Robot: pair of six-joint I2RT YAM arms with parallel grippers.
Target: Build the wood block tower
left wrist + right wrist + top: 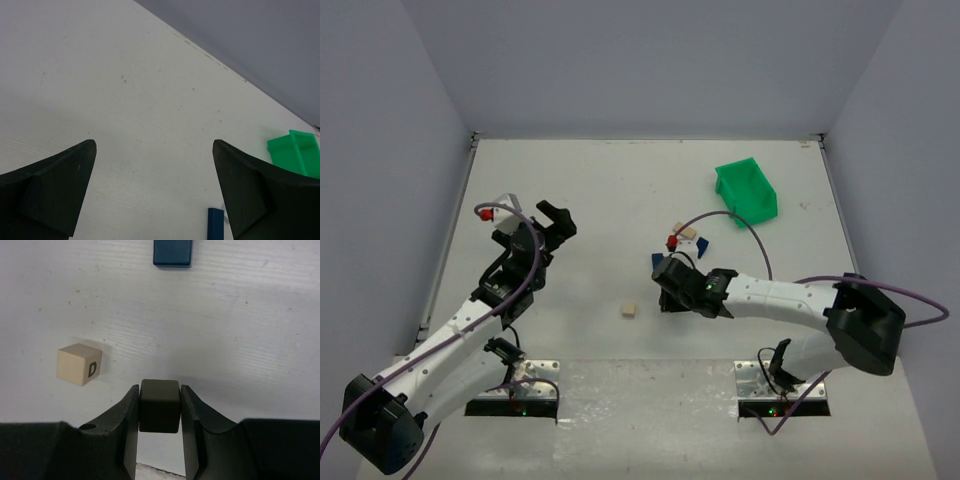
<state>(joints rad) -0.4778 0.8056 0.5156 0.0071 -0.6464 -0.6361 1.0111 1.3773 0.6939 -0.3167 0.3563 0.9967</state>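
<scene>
Nearest the arm bases, a tan cube [630,311] with a black letter D on one face sits alone on the white worktop [600,190]. Just beside it, toward the right arm, the right gripper [159,390] is clamped on a dark grey cube [159,411]. The cube fills the gap between the two fingers, one pressed flat against each side. From the wrist camera the tan cube lies off the gripper's left finger, near it but not touching.

A little farther along the gripper's line, a dark blue piece [172,252] lies flat on the worktop, well clear of the held cube. Beyond that, in the overhead view, a small cluster of loose blocks [688,238] shows tan and blue pieces close together. They are too small to tell how they touch.

On the other side, the left gripper [155,190] hangs over bare worktop with its fingers [55,185] spread wide and nothing between them.

Farthest off, a green bin [747,190] stands near the back right corner.
</scene>
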